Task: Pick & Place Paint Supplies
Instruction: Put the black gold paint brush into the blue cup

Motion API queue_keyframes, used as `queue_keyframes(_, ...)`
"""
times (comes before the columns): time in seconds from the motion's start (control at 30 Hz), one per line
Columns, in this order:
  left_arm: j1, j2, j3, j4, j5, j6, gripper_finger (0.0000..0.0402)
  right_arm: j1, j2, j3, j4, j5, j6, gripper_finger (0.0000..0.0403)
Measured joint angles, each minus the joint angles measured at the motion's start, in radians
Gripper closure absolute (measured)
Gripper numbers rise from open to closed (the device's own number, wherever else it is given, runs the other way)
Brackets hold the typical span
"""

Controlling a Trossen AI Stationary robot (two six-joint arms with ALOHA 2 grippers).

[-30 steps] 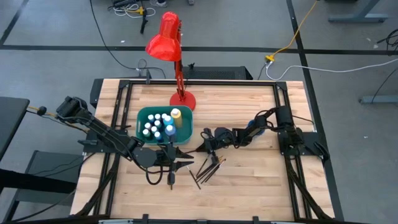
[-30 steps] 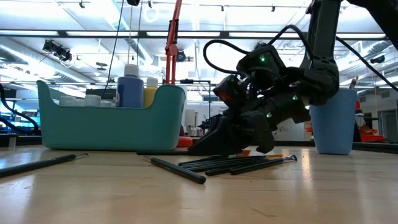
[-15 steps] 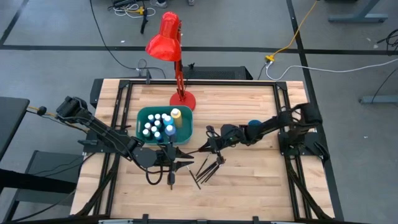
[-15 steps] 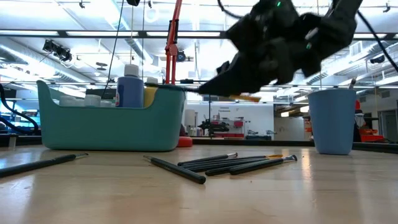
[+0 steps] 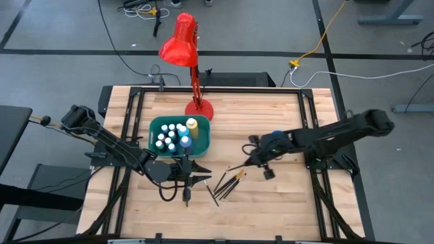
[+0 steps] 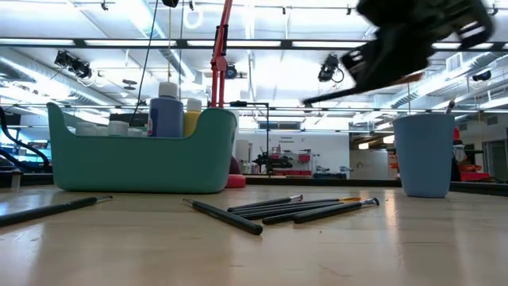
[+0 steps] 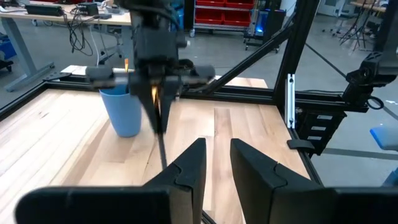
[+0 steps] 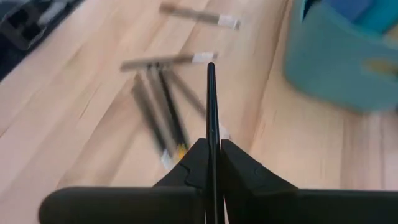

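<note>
So the right hand [image 8: 212, 163] is pinching one brush [image 8: 211, 106], up in the air over the loose brushes [image 5: 229, 183] near the teal bin [image 5: 203, 144]; left hand [image 7: 214, 165] sits open beside that bin.

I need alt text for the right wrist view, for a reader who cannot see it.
The right gripper is shut on a thin dark brush above the wooden table. Below it several more brushes lie together, and a teal bin stands beside them.

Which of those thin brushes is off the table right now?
The brush pinched in the right end effector, held in the air; the other brushes lie flat on the table.
</note>
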Motion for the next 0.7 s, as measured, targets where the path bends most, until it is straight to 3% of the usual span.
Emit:
queue_keyframes(0.17, 0.000, 0.000, 0.000, 0.005, 0.000, 0.000, 0.0319, 0.022, -0.175, 0.014, -0.255, 0.134, 0.000, 0.0375)
queue_keyframes(0.33, 0.000, 0.000, 0.000, 0.008, 0.000, 0.000, 0.0319, 0.022, -0.259, 0.178, -0.674, 0.308, 0.077, 0.0374)
queue_keyframes(0.53, 0.000, 0.000, 0.000, 0.008, -0.011, 0.000, 0.0319, 0.020, -0.249, 0.373, -1.069, 0.322, 0.223, 0.0374)
queue_keyframes(0.7, 0.000, 0.000, 0.000, 0.008, -0.011, 0.000, 0.0319, 0.019, -0.238, 0.436, -1.255, 0.364, 0.332, 0.0374)
